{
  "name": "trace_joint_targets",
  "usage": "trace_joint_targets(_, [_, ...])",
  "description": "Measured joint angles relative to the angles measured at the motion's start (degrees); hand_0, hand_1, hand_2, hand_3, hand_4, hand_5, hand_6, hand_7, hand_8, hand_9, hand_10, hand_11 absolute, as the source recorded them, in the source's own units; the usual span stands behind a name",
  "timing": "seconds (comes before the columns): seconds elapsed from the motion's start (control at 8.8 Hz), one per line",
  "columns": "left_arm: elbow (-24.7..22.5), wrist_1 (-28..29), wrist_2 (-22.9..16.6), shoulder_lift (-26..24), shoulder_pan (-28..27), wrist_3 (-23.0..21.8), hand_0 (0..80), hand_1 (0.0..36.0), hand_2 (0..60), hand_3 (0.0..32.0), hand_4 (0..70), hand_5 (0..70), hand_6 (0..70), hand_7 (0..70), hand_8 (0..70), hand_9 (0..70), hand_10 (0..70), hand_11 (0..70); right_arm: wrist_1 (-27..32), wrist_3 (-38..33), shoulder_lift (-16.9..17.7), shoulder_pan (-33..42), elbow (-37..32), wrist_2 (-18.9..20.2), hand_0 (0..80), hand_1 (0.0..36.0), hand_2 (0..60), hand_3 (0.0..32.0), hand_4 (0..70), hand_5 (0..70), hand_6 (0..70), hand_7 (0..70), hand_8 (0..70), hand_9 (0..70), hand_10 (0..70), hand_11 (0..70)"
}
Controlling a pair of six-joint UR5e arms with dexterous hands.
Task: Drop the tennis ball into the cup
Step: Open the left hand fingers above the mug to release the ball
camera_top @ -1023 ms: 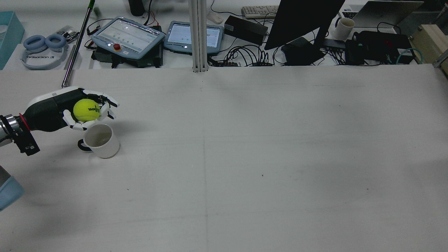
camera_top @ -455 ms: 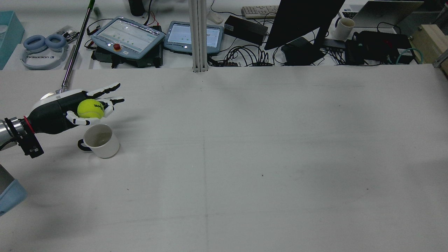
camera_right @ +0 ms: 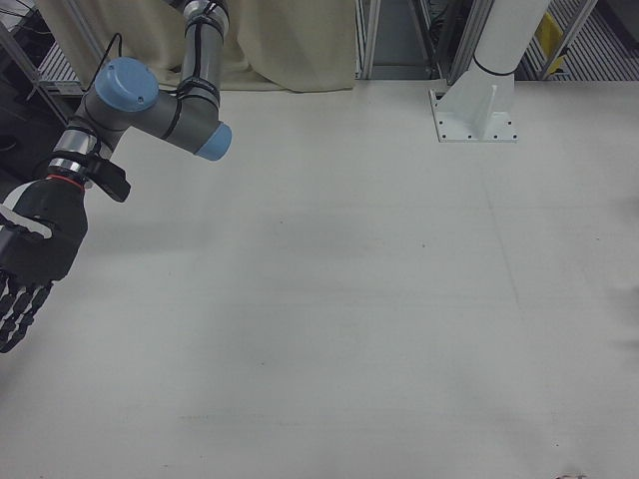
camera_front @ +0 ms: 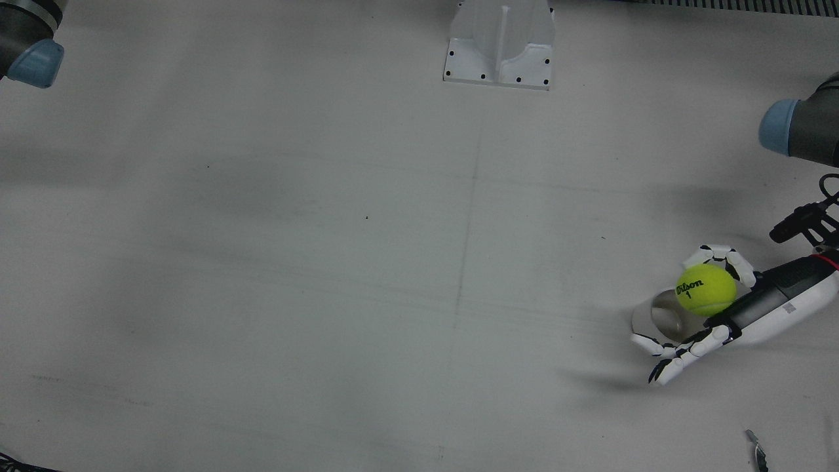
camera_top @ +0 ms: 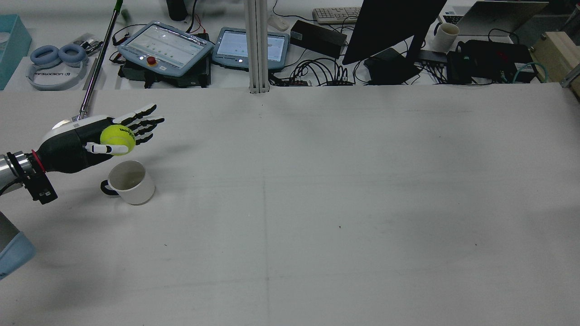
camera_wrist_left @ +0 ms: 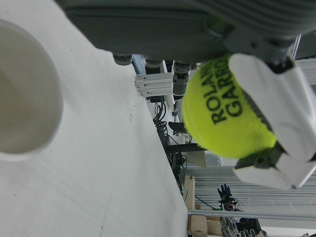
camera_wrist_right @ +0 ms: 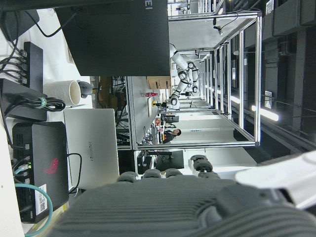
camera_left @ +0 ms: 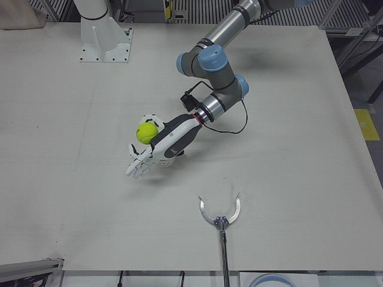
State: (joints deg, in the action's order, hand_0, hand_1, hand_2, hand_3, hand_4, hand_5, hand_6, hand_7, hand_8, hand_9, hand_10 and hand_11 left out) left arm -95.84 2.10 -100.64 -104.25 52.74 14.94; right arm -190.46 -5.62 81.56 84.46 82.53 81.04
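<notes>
Hovering above the white cup (camera_top: 128, 181), the left hand (camera_top: 90, 138) has its long fingers (camera_top: 144, 120) stretched out straight, so the tennis ball (camera_top: 117, 140) is no longer wrapped. It lies against the palm with only the thumb (camera_top: 105, 148) crossing its near side. I would call that a loosened hold, barely a grasp: the ball is propped, not clamped.

The cup stands upright on the table (camera_top: 317, 203) at its far left as seen from behind the robot, dark handle (camera_top: 107, 190) pointing towards the left edge. From above, the tennis ball (camera_front: 706, 290) overlaps the cup's rim (camera_front: 661, 314) only on one side, and the open mouth shows clear beside it. In the left hand's own camera the cup (camera_wrist_left: 24, 94) sits off to one side of the ball (camera_wrist_left: 224, 116), not under it.

That offset is what worries me. If the thumb lets go now, the ball looks likely to strike the rim or the table beside the cup and bounce off, since a tennis ball is lively and the cup's mouth seems only a little wider than the ball. A glancing hit on the rim could also tip or shove the light cup.

The right hand (camera_right: 25, 264) hangs far off at the other side of the table, fingers spread, holding nothing.
</notes>
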Motion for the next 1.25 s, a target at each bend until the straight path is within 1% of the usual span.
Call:
trace_joint_targets(0.23, [0.09, 0.01, 0.00, 0.09, 0.00, 0.01, 0.0, 5.0, 49.9, 12.0, 0.0, 0.0, 0.0, 0.0, 0.0, 0.0, 0.0, 0.0, 0.00, 0.00, 0.00, 0.00, 0.00, 0.00, 0.0, 0.0, 0.0, 0.0, 0.0, 0.0, 0.0, 0.0, 0.0, 0.0, 0.0, 0.0])
trace_joint_targets(0.34, [0.14, 0.01, 0.00, 0.17, 0.00, 0.01, 0.0, 6.7, 50.5, 12.6, 0.0, 0.0, 0.0, 0.0, 0.0, 0.0, 0.0, 0.0, 0.00, 0.00, 0.00, 0.00, 0.00, 0.00, 0.0, 0.0, 0.0, 0.0, 0.0, 0.0, 0.0, 0.0, 0.0, 0.0, 0.0, 0.0])
trace_joint_targets(0.45, [0.22, 0.01, 0.00, 0.29, 0.00, 0.01, 0.0, 5.1, 51.6, 17.4, 0.0, 0.0, 0.0, 0.0, 0.0, 0.0, 0.0, 0.0, 0.00, 0.00, 0.00, 0.00, 0.00, 0.00, 0.0, 0.0, 0.0, 0.0, 0.0, 0.0, 0.0, 0.0, 0.0, 0.0, 0.0, 0.0])
trace_joint_targets(0.57, [0.26, 0.10, 0.00, 0.43, 0.02, 0.07, 0.0, 3.6, 52.0, 18.6, 0.0, 0.0, 0.0, 0.0, 0.0, 0.0, 0.0, 0.0, 0.00, 0.00, 0.00, 0.00, 0.00, 0.00, 0.0, 0.0, 0.0, 0.0, 0.0, 0.0, 0.0, 0.0, 0.0, 0.0, 0.0, 0.0])
trace_joint_targets(0.68, [0.14, 0.21, 0.00, 0.44, 0.17, 0.78, 0.0, 2.4, 48.0, 18.0, 0.0, 0.0, 0.0, 0.0, 0.0, 0.0, 0.0, 0.0, 0.00, 0.00, 0.00, 0.00, 0.00, 0.00, 0.0, 0.0, 0.0, 0.0, 0.0, 0.0, 0.0, 0.0, 0.0, 0.0, 0.0, 0.0])
trace_joint_targets(0.8, [0.01, 0.30, 0.00, 0.44, 0.30, 1.86, 0.0, 2.7, 48.4, 17.4, 0.0, 0.0, 0.0, 0.0, 0.0, 0.0, 0.0, 0.0, 0.00, 0.00, 0.00, 0.00, 0.00, 0.00, 0.0, 0.0, 0.0, 0.0, 0.0, 0.0, 0.0, 0.0, 0.0, 0.0, 0.0, 0.0])
trace_joint_targets(0.91, [-0.10, 0.33, 0.00, 0.44, 0.38, 2.63, 0.0, 5.2, 51.4, 17.4, 0.0, 0.0, 0.0, 0.0, 0.0, 0.0, 0.0, 0.0, 0.00, 0.00, 0.00, 0.00, 0.00, 0.00, 0.0, 0.0, 0.0, 0.0, 0.0, 0.0, 0.0, 0.0, 0.0, 0.0, 0.0, 0.0])
trace_joint_targets(1.02, [-0.16, 0.35, 0.00, 0.44, 0.40, 2.99, 0.0, 4.4, 43.8, 18.0, 0.0, 0.0, 0.0, 0.0, 0.0, 0.0, 0.0, 0.0, 0.00, 0.00, 0.00, 0.00, 0.00, 0.00, 0.0, 0.0, 0.0, 0.0, 0.0, 0.0, 0.0, 0.0, 0.0, 0.0, 0.0, 0.0])
trace_joint_targets(1.14, [-0.19, 0.33, -0.03, 0.45, 0.43, 3.16, 20.7, 16.6, 37.9, 18.4, 0.0, 0.1, 0.0, 0.0, 0.0, 0.0, 0.0, 0.0, 0.00, 0.00, 0.00, 0.00, 0.00, 0.00, 0.0, 0.0, 0.0, 0.0, 0.0, 0.0, 0.0, 0.0, 0.0, 0.0, 0.0, 0.0])
trace_joint_targets(1.25, [-0.21, 0.28, -0.06, 0.39, 0.41, 3.19, 66.0, 35.0, 20.0, 17.6, 0.0, 6.3, 0.0, 0.0, 0.0, 0.0, 0.0, 2.1, 0.00, 0.00, 0.00, 0.00, 0.00, 0.00, 0.0, 0.0, 0.0, 0.0, 0.0, 0.0, 0.0, 0.0, 0.0, 0.0, 0.0, 0.0])
